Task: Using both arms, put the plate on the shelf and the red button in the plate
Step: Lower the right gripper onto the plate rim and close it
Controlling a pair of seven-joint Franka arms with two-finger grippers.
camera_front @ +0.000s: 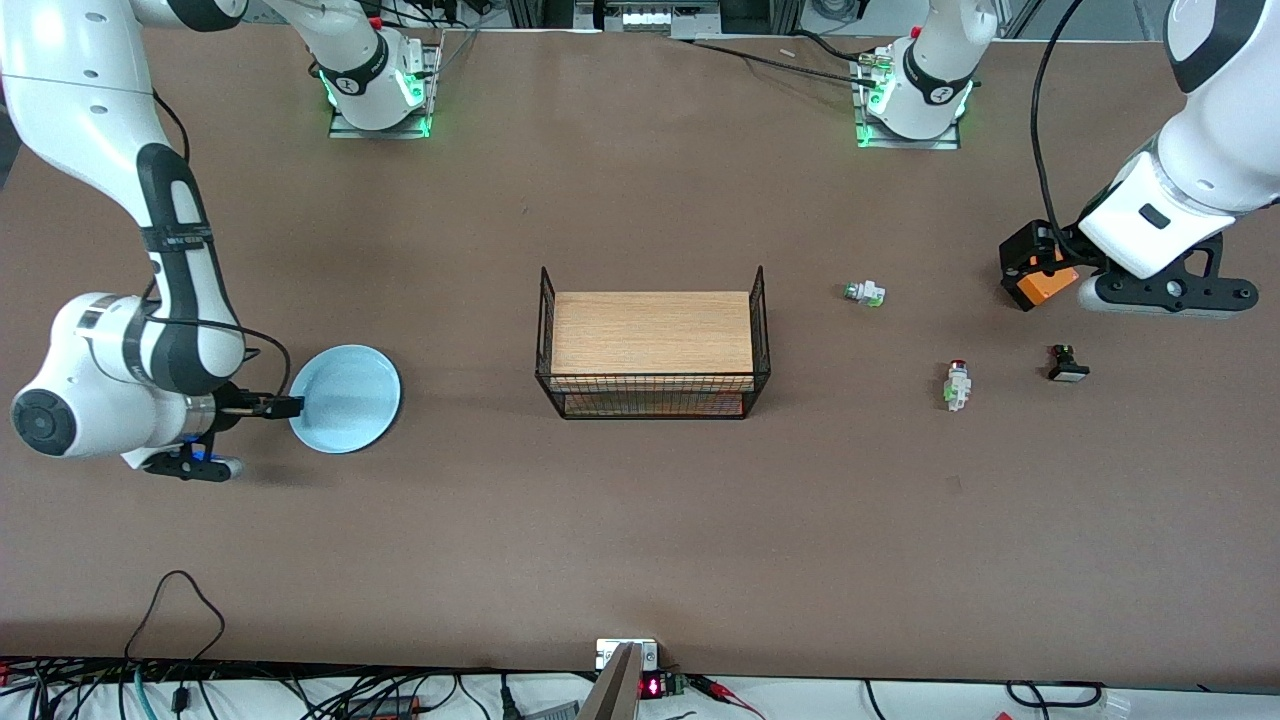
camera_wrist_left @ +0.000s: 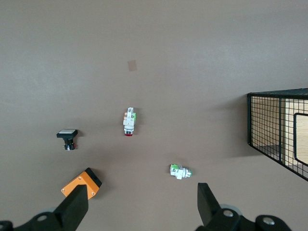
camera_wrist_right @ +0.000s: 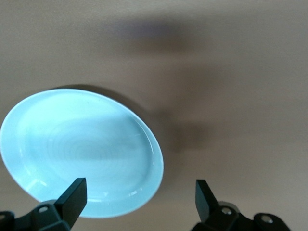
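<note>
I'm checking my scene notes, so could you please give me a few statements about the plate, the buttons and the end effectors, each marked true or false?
1. The plate lies flat on the table. True.
2. The red button is inside the wire basket. False: it lies on the table, toward the left arm's end.
3. The left end effector is open and empty. True.
4. The right end effector holds the plate. False: open beside its rim.

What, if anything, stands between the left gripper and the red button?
Nothing visible. The left gripper, open, hangs over bare table with the red button in plain sight; the white-and-green button and black button sit off to either side.
</note>
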